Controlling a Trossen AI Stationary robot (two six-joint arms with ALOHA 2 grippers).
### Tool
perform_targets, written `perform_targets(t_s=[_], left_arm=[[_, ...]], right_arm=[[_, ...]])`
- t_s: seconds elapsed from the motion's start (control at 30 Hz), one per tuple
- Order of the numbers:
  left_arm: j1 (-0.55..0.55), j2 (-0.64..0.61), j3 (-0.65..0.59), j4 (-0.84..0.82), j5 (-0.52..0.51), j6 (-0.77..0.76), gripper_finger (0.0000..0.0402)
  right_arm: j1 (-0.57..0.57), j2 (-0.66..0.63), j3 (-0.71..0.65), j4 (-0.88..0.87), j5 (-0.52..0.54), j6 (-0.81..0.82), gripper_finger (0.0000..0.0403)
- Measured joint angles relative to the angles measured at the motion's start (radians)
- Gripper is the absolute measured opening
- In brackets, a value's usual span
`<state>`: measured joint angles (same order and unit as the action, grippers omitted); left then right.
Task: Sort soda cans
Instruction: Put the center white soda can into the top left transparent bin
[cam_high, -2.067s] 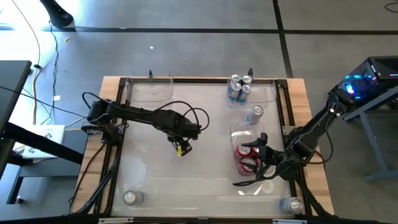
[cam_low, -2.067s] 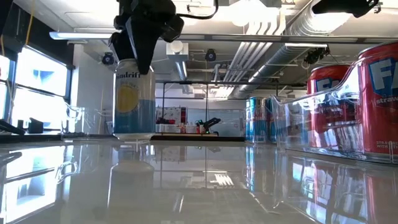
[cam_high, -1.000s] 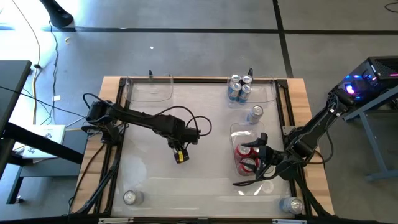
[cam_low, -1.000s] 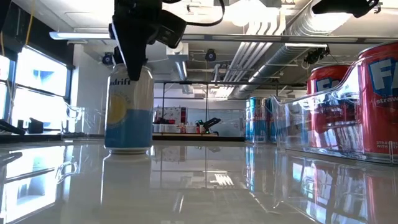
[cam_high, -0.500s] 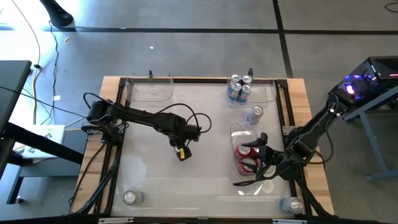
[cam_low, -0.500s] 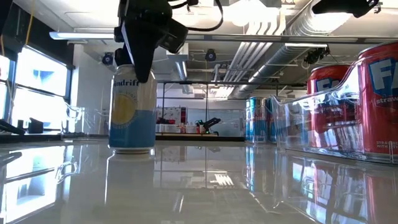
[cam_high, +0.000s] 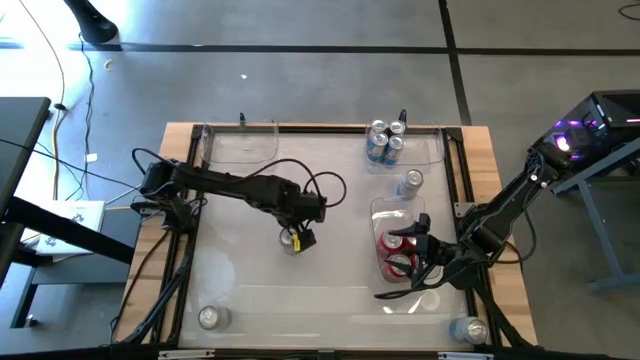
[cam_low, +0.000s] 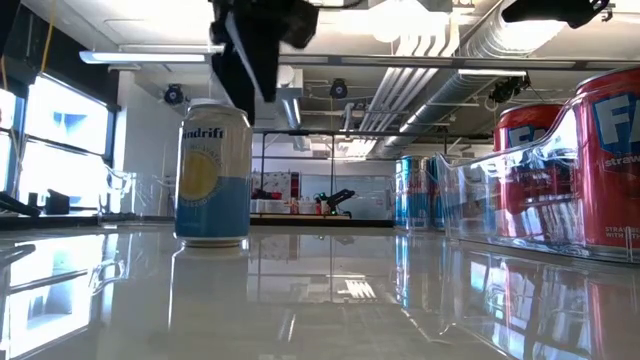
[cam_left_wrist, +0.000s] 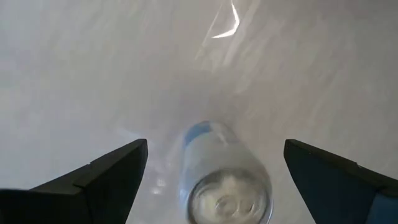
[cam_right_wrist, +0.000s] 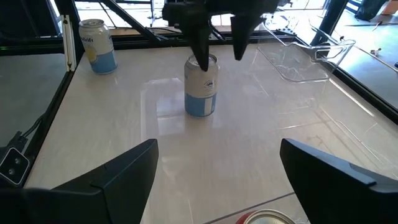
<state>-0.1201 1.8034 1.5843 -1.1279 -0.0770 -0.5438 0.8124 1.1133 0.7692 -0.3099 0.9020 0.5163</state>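
One can (cam_high: 289, 240) stands mid-table (upright), left of the bin (cam_high: 400, 212) holding cans.

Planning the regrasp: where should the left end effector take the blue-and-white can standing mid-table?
Grip the blue-and-white can across its upper body, coming straight down from above. It stands upright and alone on the table, so its round sides are free. The left end effector is open just above its silver top, fingers astride it.
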Motion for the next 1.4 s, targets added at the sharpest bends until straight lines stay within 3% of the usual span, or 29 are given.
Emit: perform_targets(t_s=[0.33, 0.5, 0.7, 0.93, 1.4], left_arm=[[-0.169, -0.001, 0.079, -0.272, -0.140, 0.612, 0.0372], [-0.199, 0.000, 0.026, -0.209, -0.175, 0.865, 0.0372], [-0.192, 0.000, -0.048, -0.081, -0.179, 1.039, 0.0372], [-0.153, 0.000, -0.094, -0.042, -0.136, 1.091, 0.0372], [-0.121, 0.000, -0.146, 0.036, -0.078, 0.841, 0.0360]], right_arm=[[0.000, 0.000, 0.000, 0.000, 0.000, 0.000, 0.0333], [0.000, 0.000, 0.000, 0.000, 0.000, 0.002, 0.0333], [0.000, 0.000, 0.000, 0.001, 0.000, 0.003, 0.0333], [0.000, 0.000, 0.000, 0.001, 0.000, 0.005, 0.0333], [0.000, 0.000, 0.000, 0.001, 0.001, 0.011, 0.0333]])
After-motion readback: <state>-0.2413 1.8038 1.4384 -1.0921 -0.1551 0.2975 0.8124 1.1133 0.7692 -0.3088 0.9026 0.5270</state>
